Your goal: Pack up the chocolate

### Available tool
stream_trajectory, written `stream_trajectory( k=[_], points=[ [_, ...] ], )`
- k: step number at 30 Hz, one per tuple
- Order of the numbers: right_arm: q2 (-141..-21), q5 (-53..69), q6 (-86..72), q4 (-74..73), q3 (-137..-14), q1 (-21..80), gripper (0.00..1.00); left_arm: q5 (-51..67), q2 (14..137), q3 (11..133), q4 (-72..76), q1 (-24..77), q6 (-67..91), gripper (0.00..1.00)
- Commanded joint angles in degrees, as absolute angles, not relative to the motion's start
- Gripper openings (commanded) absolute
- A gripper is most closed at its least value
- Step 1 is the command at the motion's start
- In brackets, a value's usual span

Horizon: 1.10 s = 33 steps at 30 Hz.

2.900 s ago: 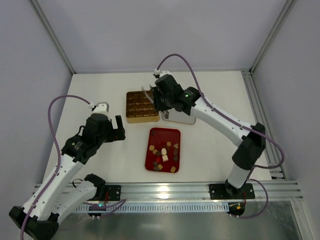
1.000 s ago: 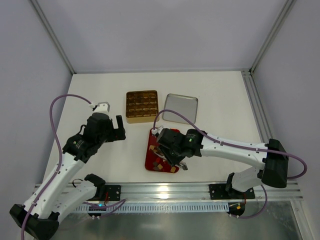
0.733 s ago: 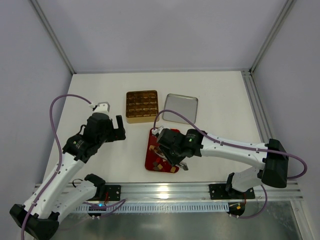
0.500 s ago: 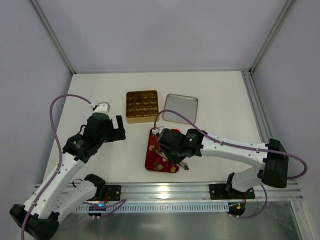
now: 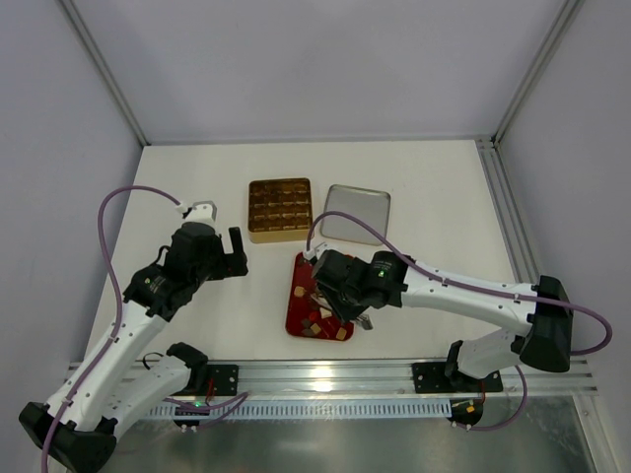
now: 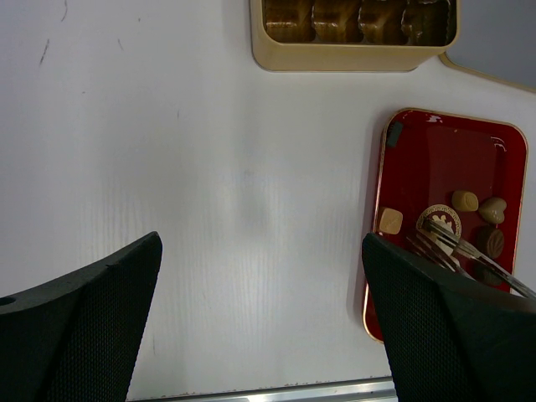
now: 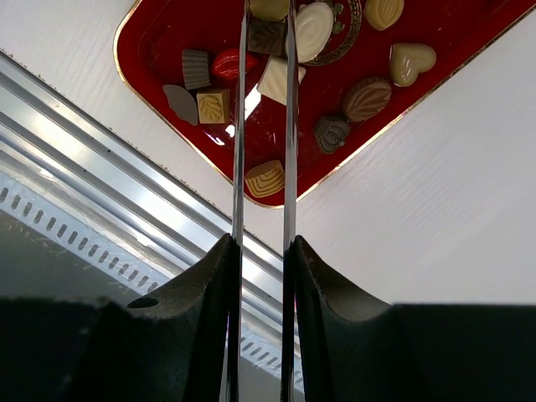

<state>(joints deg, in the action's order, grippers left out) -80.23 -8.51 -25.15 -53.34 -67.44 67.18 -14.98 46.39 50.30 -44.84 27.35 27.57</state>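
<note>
The chocolate, several small dark, tan and cream pieces (image 7: 366,99), lies in the red tray (image 7: 167,42), which also shows from above (image 5: 299,296) and in the left wrist view (image 6: 444,159). My right gripper (image 5: 320,301) carries two long thin metal blades that reach down into the tray. The blades (image 7: 268,17) stand a narrow gap apart with a dark brown square piece (image 7: 266,37) filling the gap; their tips run off the top edge. My left gripper (image 5: 232,251) hangs open and empty over bare table left of the tray (image 6: 260,335).
The gold box with gridded compartments (image 5: 279,209) stands behind the tray, its near wall in the left wrist view (image 6: 352,57). A silver lid (image 5: 355,212) lies to its right. The aluminium rail (image 5: 325,374) runs along the near table edge.
My right gripper has come from the gold box down to the red tray. In the last half second it has shifted slightly up and right. The left arm has not moved.
</note>
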Motion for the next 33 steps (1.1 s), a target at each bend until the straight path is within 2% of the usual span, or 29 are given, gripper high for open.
stream_trajectory(
  k=[1, 24, 33],
  points=[
    [-77.5, -10.3, -26.2, -54.1, -70.8, 67.6, 0.34, -15.6, 46.0, 50.1, -43.9, 27.1, 27.1, 1.00],
    [-77.5, -11.7, -26.4, -55.3, -72.9, 67.1, 0.34, -15.2, 45.8, 50.1, -43.9, 27.1, 27.0, 1.00],
    [-79.3, -12.6, -23.7, -54.5, -78.5, 64.3, 0.34, -15.1, 45.8, 50.1, -43.8, 27.1, 27.0, 1.00]
  ],
)
